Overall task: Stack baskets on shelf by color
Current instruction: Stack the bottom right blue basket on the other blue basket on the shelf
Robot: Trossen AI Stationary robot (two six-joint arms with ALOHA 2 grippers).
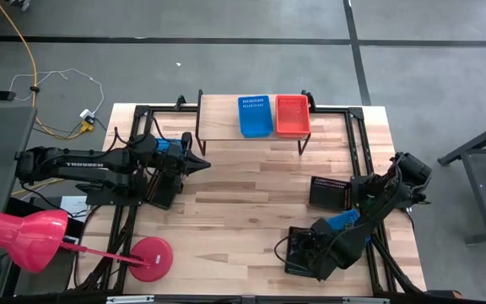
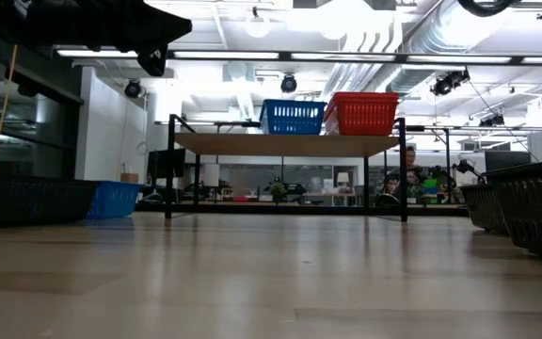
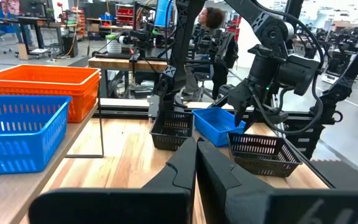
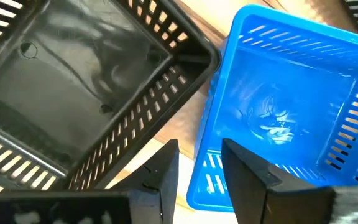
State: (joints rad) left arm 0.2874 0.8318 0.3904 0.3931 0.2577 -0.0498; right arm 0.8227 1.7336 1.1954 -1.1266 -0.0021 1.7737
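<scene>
The shelf (image 1: 226,127) stands at the table's far edge. On it rest a blue basket (image 1: 256,116) and, to its right, a red-orange basket (image 1: 292,115); both also show in the low view as the blue basket (image 2: 293,117) and the red-orange basket (image 2: 362,113). Near the table's right edge a blue basket (image 1: 342,222) lies on the tabletop between two black baskets (image 1: 328,192) (image 1: 305,250). My right gripper (image 4: 201,168) is open above this blue basket (image 4: 284,118), with its near wall (image 4: 207,171) between the fingers. My left gripper (image 3: 196,162) is shut, waiting left of centre (image 1: 201,162).
A pink-red lamp with a round base (image 1: 150,257) stands at the table's near left corner. In the low view a black basket (image 2: 26,198) and a blue one (image 2: 116,200) show at the left. Bare wood (image 1: 243,194) lies at the table's middle. A person stands beyond the table (image 3: 215,25).
</scene>
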